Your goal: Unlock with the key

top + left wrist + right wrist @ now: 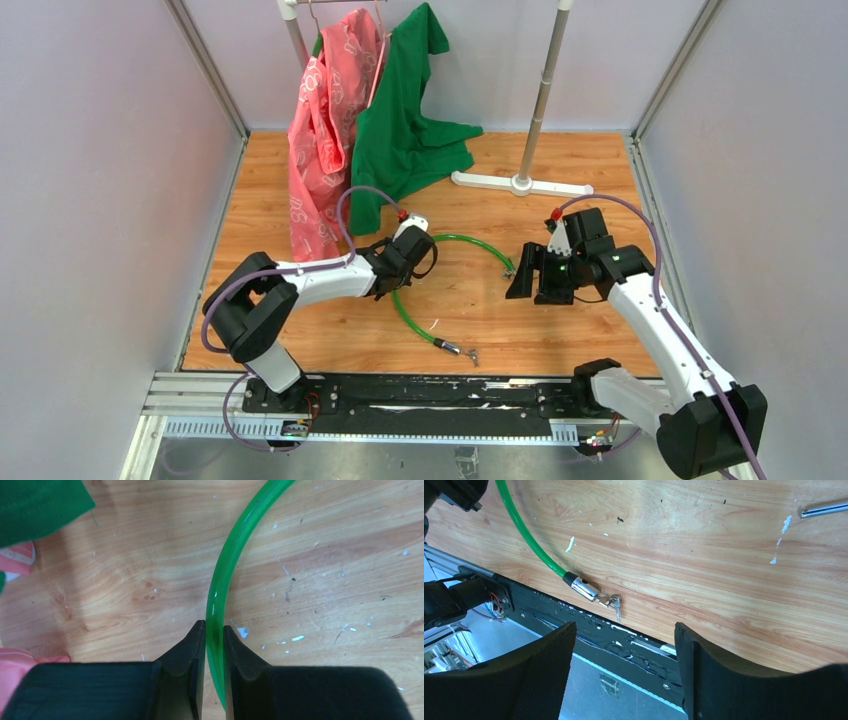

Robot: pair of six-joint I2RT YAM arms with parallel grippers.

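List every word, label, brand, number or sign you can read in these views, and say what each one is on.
None can be read in any view.
The pink garment carries a pale print, too small to tell whether it holds letters.
The metal end of the green cable lock and the key show no legible marking.

Tiny silvery key (615, 605) at the end of the green cable lock (583, 587).
The key lies flat on the wooden table (724, 555) near its front edge, inserted in the tip of the lock's shiny metal barrel. The green cable curves away across the wood.
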